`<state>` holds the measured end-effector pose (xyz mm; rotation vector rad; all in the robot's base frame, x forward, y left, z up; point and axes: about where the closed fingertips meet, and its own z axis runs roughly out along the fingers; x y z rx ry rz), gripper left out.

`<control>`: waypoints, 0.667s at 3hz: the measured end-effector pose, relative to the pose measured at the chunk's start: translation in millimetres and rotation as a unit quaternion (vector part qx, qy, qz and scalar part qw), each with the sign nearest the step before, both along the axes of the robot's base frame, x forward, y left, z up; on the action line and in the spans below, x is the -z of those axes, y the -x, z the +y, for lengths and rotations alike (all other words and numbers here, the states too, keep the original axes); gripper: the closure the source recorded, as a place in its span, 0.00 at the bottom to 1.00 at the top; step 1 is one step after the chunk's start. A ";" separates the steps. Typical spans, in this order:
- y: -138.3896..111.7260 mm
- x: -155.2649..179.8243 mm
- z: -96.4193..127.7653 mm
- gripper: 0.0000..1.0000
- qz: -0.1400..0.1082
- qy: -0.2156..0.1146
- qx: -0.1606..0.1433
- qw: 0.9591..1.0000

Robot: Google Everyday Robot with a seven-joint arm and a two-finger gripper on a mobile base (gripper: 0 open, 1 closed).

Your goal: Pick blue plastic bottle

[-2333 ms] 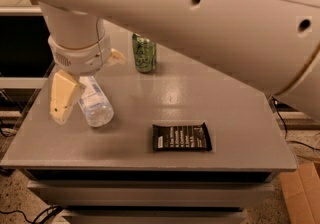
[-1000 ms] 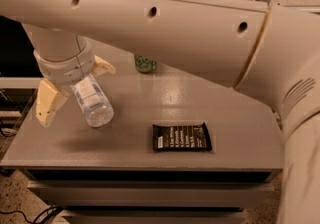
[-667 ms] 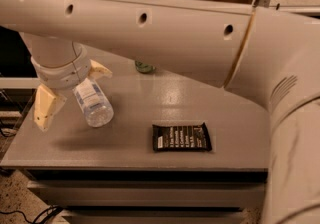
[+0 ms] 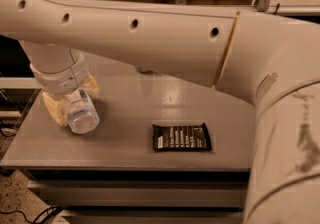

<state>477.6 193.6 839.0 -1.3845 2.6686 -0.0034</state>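
Observation:
The blue plastic bottle (image 4: 83, 116) lies on its side at the left of the grey table (image 4: 125, 118), its clear base toward me. My gripper (image 4: 75, 104) has come down over it from the white wrist above. One cream finger (image 4: 54, 110) sits by the bottle's left side and the other finger (image 4: 92, 88) sits by its far right side. The jaws are closing on the bottle, which still rests on the table. Its cap end is hidden under the wrist.
A black snack packet (image 4: 181, 137) lies flat at the middle right of the table. Only a sliver of the green can (image 4: 145, 70) shows behind my arm, which fills the top and right of the view. The table's front edge is near.
The gripper has lowered and its fingers have partly closed in from a wide spread around the bottle. The bottle has shifted slightly left. My arm now hides almost all of the can.

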 end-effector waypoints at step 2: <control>-5.7 -2.4 0.5 0.87 0.002 -0.003 -0.006 1.000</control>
